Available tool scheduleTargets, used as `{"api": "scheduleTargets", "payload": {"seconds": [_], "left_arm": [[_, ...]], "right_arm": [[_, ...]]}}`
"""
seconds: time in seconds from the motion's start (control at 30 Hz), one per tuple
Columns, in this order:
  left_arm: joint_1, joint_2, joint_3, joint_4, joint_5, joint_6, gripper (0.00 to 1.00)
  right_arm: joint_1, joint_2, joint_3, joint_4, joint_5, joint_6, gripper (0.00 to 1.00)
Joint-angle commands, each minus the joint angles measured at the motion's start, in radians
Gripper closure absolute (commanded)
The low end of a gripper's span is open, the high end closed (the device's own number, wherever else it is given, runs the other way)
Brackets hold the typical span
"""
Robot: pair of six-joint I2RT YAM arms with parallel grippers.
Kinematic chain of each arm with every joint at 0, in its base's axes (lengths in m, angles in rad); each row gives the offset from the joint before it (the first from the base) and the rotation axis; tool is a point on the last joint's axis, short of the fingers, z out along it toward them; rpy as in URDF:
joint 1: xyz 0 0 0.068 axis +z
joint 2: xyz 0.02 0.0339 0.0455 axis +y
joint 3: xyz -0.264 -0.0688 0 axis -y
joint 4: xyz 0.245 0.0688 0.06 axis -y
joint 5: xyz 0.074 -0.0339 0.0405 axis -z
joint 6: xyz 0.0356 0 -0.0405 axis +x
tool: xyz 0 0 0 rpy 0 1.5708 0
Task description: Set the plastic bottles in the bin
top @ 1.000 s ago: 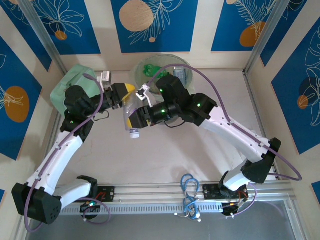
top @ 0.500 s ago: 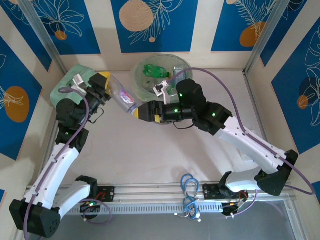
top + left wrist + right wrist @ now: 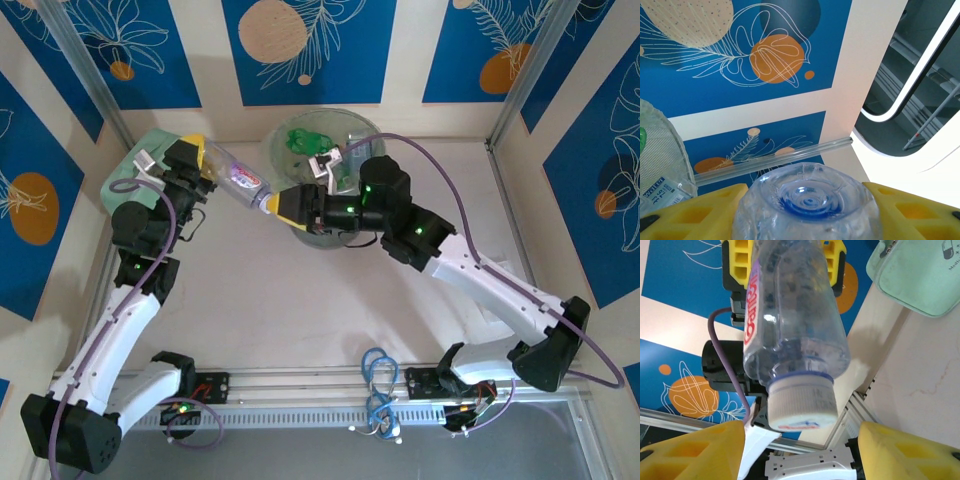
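blue wall panels (image 3: 308,40) with white leaf outlines and orange circles are alternating with cream stripes (image 3: 410,50) around the pale table (image 3: 300,310). aluminium posts (image 3: 85,75) are standing in the corners; a slotted rail (image 3: 300,385) is running along the near edge.

We see 2 arms: white-shelled, black-jointed left arm (image 3: 115,325) & right arm (image 3: 480,285), green LEDs (image 3: 368,187) lit. A thin purple cable (image 3: 160,250) runs along ea. Left gripper (image 3: 207,158) & right gripper (image 3: 272,203): black bodies, yellow moulded plastic fingers (image 3: 695,450) w/ square recesses.
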Motion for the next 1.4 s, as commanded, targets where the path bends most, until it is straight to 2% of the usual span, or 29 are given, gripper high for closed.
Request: {"api": "scheduleTargets", "payload": {"seconds": [0.0, 0.37, 0.6, 0.63, 0.7, 0.77, 0.9, 1.03, 1.13, 1.23, 1.37], "left_arm": [[0.01, 0.004, -0.002, 0.077, -0.013, -0.018, 0.42], [0.011, 0.001, -0.013, 0.084, -0.008, -0.027, 0.43], [0.011, -0.017, -0.014, 0.029, -0.012, 0.003, 0.43], [0.011, -0.02, -0.009, 0.008, -0.009, 0.015, 0.41], [0.012, -0.019, 0.009, -0.035, 0.009, 0.039, 0.21], [0.012, -0.015, 0.058, -0.145, 0.048, 0.104, 0.01], [0.014, -0.011, 0.222, -0.509, 0.12, 0.369, 0.0], [0.014, -0.026, 0.334, -0.839, 0.07, 0.574, 0.0], [0.015, -0.041, 0.352, -0.948, 0.055, 0.648, 0.0], [0.014, -0.067, 0.338, -0.991, 0.067, 0.685, 0.0], [0.015, -0.091, 0.321, -1.038, 0.065, 0.718, 0.0]], "right_arm": [[0.0, 0.03, 0.052, 0.022, -0.026, 0.011, 0.41], [-0.001, 0.059, 0.096, 0.007, -0.023, 0.004, 0.53], [-0.006, 0.06, 0.147, -0.108, 0.006, -0.044, 0.7], [-0.011, 0.062, 0.161, -0.138, 0.013, -0.054, 0.72], [-0.024, 0.063, 0.189, -0.2, 0.017, -0.077, 0.73], [-0.059, 0.059, 0.219, -0.275, 0.021, -0.11, 0.74], [-0.209, 0.079, 0.32, -0.446, -0.095, -0.21, 0.74], [-0.382, 0.154, 0.475, -0.664, -0.202, -0.379, 0.76], [-0.468, 0.193, 0.522, -0.729, -0.251, -0.458, 0.76], [-0.529, 0.229, 0.529, -0.768, -0.299, -0.529, 0.76], [-0.563, 0.281, 0.526, -0.809, -0.336, -0.611, 0.76]]}}
